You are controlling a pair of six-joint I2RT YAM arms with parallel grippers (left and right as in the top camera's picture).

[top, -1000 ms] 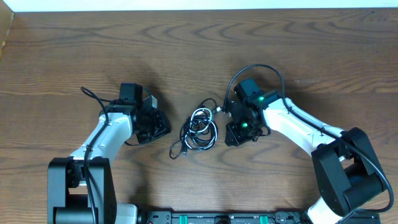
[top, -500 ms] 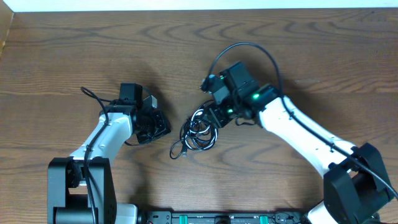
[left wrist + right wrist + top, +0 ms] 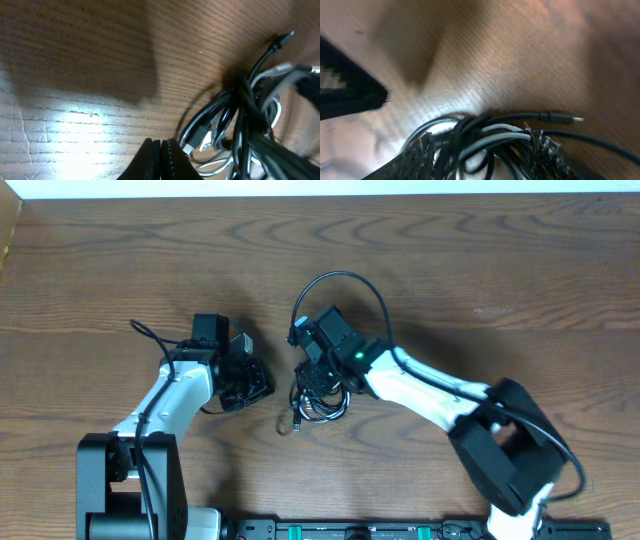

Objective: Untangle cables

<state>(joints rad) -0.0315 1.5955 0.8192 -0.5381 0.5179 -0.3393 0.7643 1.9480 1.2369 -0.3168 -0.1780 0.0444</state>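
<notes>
Straddling tangled black-and-white thin cable bundle [image 3: 487, 140] w/ my right gripper [image 3: 480, 154], jaws wide; best to pinch one strand only; left gripper [image 3: 161, 149] closed tight.

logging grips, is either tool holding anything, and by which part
left tool: shut, empty, beside the cables. right tool: jaws apart astride them, but whether it grips cannot be told.

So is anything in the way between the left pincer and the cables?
No, nothing visible. Only bare table lies between the shut left pincer and the cables. The right pincer straddles them from above.
</notes>
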